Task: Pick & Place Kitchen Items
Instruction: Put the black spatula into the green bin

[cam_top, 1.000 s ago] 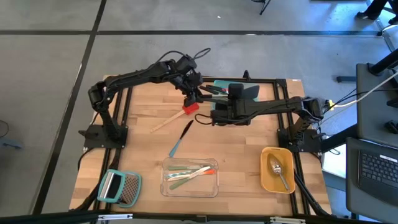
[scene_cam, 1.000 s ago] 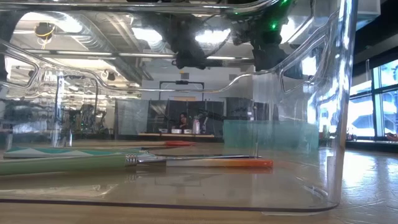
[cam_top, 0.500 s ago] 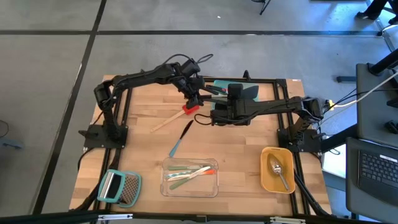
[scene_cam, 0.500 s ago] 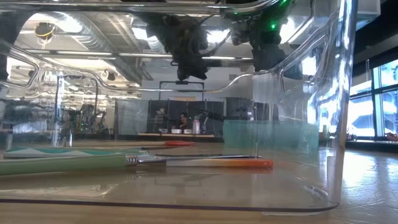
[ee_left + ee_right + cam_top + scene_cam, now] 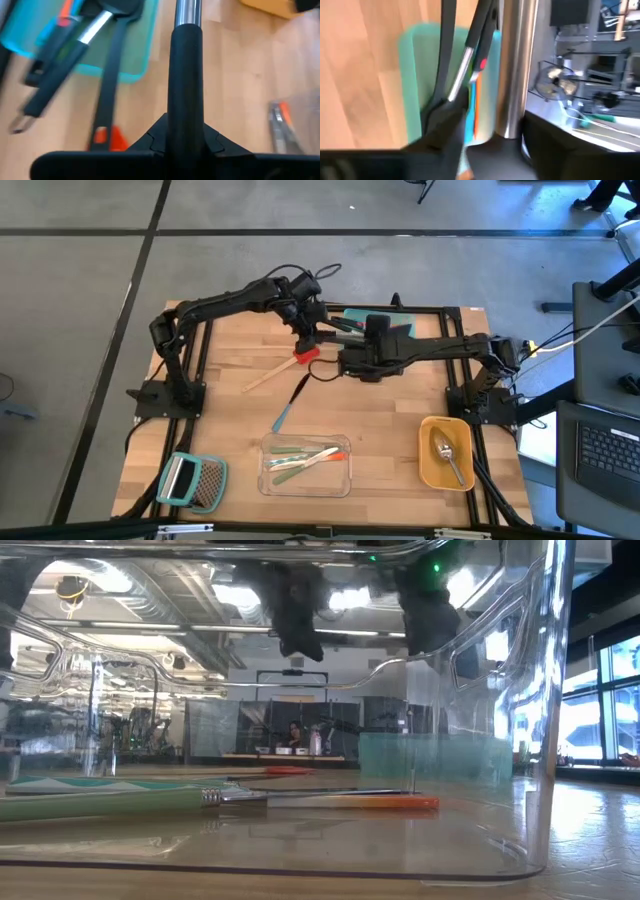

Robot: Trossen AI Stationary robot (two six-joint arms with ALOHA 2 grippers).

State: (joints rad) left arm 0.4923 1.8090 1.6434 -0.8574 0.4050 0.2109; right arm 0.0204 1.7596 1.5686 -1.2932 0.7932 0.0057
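Steel-handled spatula [image 5: 186, 75] sat clamped in the left gripper [image 5: 306, 332]; right gripper [image 5: 345, 360], apparently loosened, should draw clear before any lift

A: What carries the things?

B: A wooden worktop [image 5: 220, 395] made of light planks, with a black frame around its far part.

A: What lies directly on it?

B: Near the front edge, a clear box [image 5: 306, 465] is in the middle. A yellow tub [image 5: 446, 453] stands to the right of it, and a box grater [image 5: 192, 480] with a teal frame lies at the left corner. At the far side is a teal tray [image 5: 405, 327]. In the middle lie a red spatula [image 5: 280, 365] with a wooden handle and a slim teal tool [image 5: 291, 404] with a black end.

A: Do they touch?

B: No, they lie near each other but apart.
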